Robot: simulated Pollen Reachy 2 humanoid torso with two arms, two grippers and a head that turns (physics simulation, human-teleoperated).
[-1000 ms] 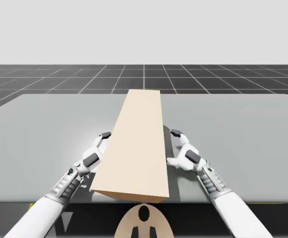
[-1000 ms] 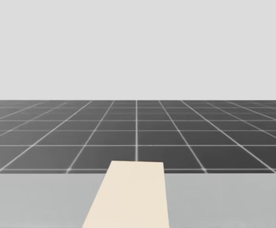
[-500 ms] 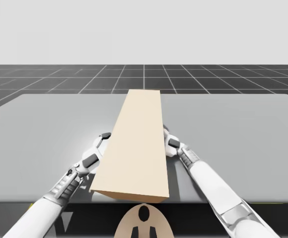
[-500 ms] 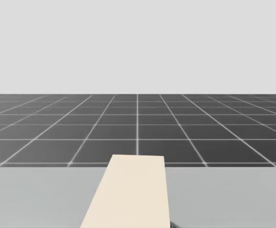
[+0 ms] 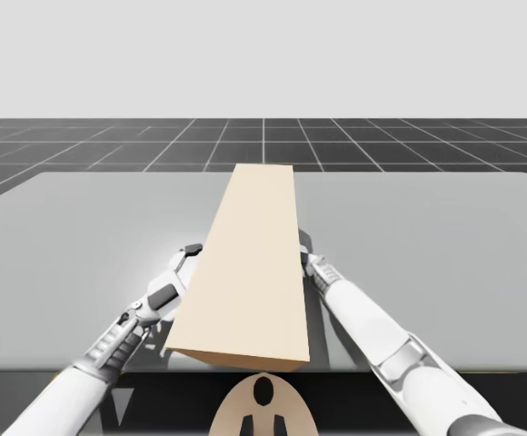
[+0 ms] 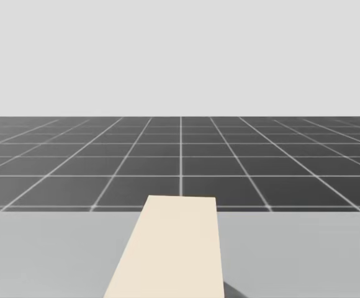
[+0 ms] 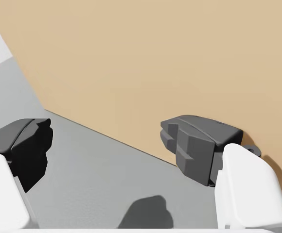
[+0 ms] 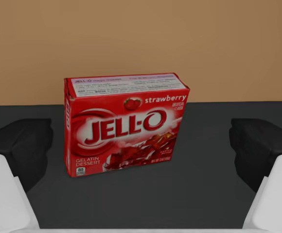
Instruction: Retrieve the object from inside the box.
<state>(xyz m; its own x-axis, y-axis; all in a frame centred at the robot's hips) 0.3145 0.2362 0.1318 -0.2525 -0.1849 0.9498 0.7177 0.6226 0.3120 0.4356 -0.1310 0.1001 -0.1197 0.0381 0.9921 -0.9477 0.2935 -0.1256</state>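
Right tool (image 8: 141, 145) slid under tan box (image 5: 250, 263), spread, red box (image 8: 124, 124) ahead; left tool (image 7: 112, 145) spread at edge.

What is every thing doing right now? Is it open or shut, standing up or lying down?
Tan box: lying lengthwise on the table, with my right arm reaching in at its side.
Red box: standing upright inside, close to the tan wall, not gripped.
Left gripper: open, one finger against the tan box's outside.
Right gripper: open, red box just ahead, untouched.
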